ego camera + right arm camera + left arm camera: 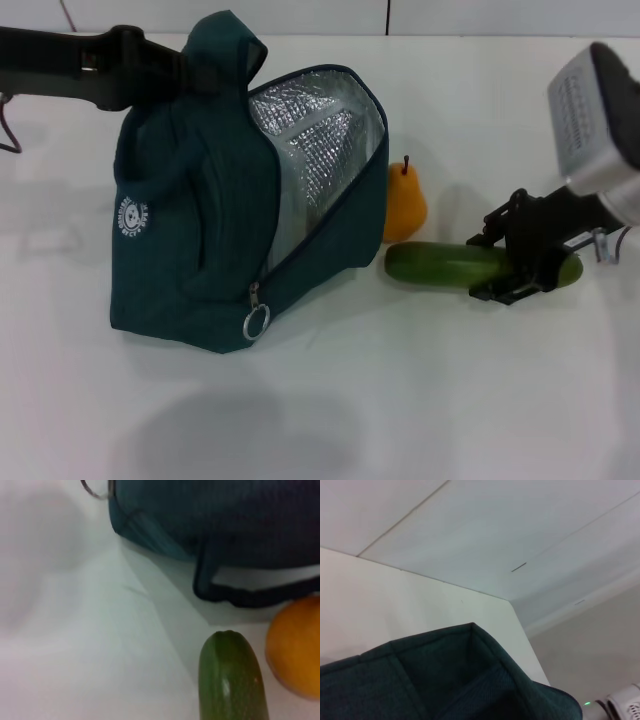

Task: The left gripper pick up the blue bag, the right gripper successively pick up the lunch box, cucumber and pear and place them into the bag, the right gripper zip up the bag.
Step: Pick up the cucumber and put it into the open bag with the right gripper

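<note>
The blue bag (200, 220) stands on the white table, its top pulled up by my left gripper (185, 68), which is shut on the bunched fabric and handles. Its mouth gapes toward the right and shows silver foil lining (315, 150). The same bag fills the lower part of the left wrist view (445, 680) and the far part of the right wrist view (225, 515). Right of the bag sits the pear (404, 205) (295, 645). The cucumber (440, 263) (230, 680) lies in front of it. My right gripper (503, 268) straddles the cucumber's right end. The lunch box is out of view.
The zipper's ring pull (256, 322) (95, 490) hangs at the bag's lower front corner. A loop handle (240, 595) droops onto the table near the pear. The white table (330, 410) stretches in front of the bag and cucumber.
</note>
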`<state>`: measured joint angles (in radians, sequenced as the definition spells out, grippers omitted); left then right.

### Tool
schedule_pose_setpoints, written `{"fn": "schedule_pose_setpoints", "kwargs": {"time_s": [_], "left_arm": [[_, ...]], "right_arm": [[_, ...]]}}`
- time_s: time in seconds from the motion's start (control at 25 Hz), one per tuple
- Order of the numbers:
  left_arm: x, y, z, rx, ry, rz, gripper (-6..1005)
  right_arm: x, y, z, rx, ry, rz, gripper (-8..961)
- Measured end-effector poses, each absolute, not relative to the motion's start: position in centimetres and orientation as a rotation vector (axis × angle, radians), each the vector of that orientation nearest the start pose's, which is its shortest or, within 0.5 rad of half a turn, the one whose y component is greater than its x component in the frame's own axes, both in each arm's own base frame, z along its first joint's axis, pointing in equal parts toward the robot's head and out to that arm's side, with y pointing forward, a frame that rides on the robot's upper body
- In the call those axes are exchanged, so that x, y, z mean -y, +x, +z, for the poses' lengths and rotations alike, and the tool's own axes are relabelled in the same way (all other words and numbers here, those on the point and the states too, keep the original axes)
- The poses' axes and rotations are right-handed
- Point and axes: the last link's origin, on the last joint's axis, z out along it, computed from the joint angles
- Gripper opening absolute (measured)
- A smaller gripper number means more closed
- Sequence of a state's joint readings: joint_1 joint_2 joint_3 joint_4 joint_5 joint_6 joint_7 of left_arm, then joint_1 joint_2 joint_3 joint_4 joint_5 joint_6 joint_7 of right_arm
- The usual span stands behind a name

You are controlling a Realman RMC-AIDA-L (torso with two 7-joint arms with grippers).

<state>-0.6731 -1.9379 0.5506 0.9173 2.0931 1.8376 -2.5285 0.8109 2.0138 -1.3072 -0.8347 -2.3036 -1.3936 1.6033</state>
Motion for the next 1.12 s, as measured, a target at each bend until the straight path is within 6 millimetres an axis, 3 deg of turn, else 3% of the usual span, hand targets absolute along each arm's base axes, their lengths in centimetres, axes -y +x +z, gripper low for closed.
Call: {"fn": "schedule_pose_setpoints", "kwargs": {"time_s": [0.36,0.6,0.68,0.8,0.96,1.12], "left_arm": [[-36.5,-21.3,10.9,1.726,-2.479,-0.743,41],[-36.6,-21.3,10.9,1.725,-2.474,-0.750,41],[-36.6,-21.3,10.9,1.725,-2.474,-0.751,41],[-36.6,-21.3,10.8,1.726,-2.475,-0.753,41],[-36.5,-21.3,10.7,1.730,-2.478,-0.750,41],[-36.5,-21.3,10.6,1.732,-2.477,-0.749,41]], "right_arm": [[-36.7,15.7,1.9,-0.006,-3.210,-0.024,556],[-35.8,16.1,5.9,-0.090,-3.245,0.188,559],[-35.9,16.6,7.2,-0.143,-3.203,0.308,562],[-36.6,17.2,8.9,-0.281,-3.083,0.638,567],[-37.4,17.2,9.3,-0.422,-2.921,1.026,574],[-38.0,16.1,7.3,-0.491,-2.796,1.228,581]]}}
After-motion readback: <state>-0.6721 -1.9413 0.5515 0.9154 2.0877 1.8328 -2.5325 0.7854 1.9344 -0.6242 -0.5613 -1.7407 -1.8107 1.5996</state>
